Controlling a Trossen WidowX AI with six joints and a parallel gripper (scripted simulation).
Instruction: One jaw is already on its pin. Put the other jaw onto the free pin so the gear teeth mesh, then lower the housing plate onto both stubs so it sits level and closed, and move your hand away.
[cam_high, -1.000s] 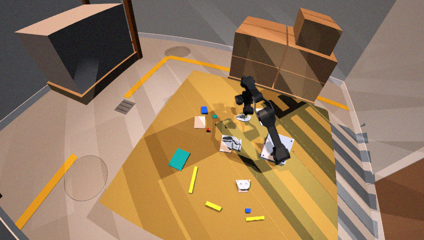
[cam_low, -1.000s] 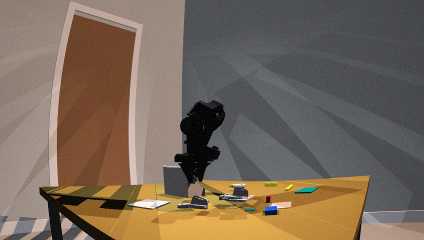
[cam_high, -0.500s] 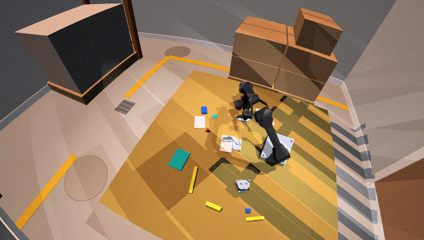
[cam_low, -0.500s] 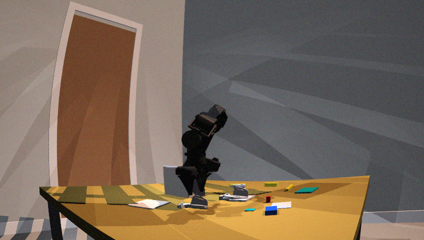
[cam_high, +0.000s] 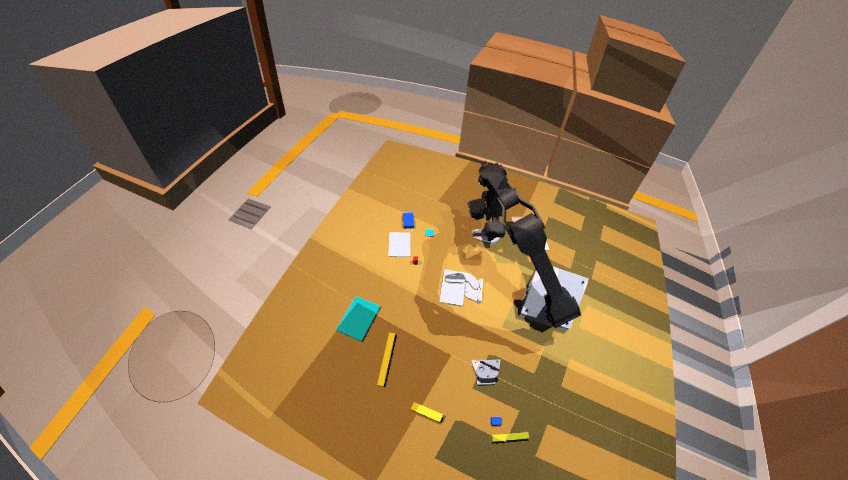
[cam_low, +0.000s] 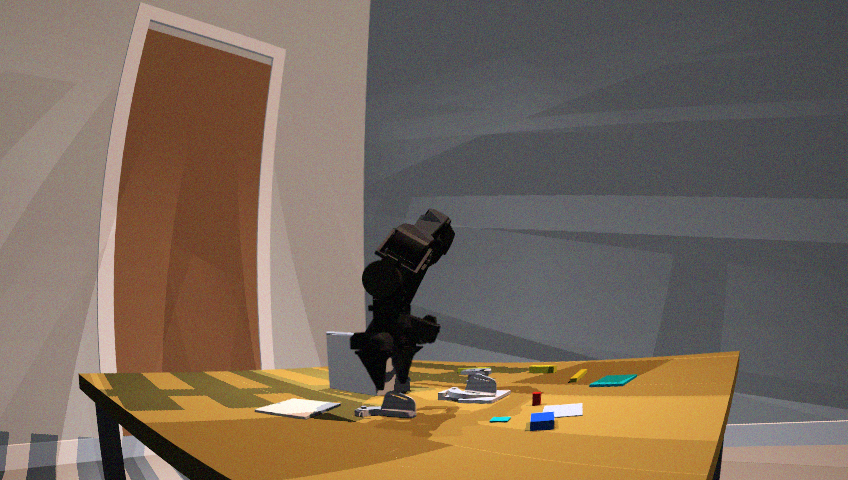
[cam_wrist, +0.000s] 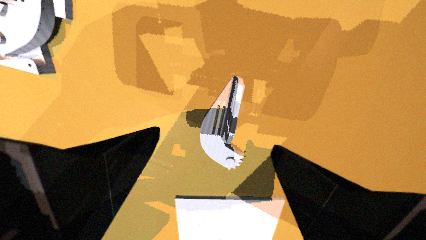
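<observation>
The free jaw (cam_high: 485, 237) (cam_low: 399, 405) (cam_wrist: 214, 147), pale with a grey upright pad and small gear teeth, lies on the table. My gripper (cam_low: 392, 387) (cam_wrist: 217, 141) is open and empty, its fingertips just above this jaw. In the wrist view the fingers stand wide apart on either side of it. The base plate (cam_high: 450, 297) (cam_low: 503, 396) carries the other jaw (cam_high: 474, 287) (cam_low: 489, 387); both are cut off at upper left in the wrist view. The free pin cannot be made out. The housing plate (cam_high: 486, 374) (cam_low: 479, 371) lies apart, beyond the base plate in the exterior view.
A white sheet (cam_low: 297, 407) (cam_wrist: 227, 220) lies near the free jaw. A blue block (cam_high: 408, 220) (cam_low: 542, 421), a red piece (cam_high: 415, 259) (cam_low: 536, 398), another white sheet (cam_high: 399, 244) and a teal slab (cam_high: 358, 318) (cam_low: 612, 380) lie farther off, with yellow bars near the housing plate.
</observation>
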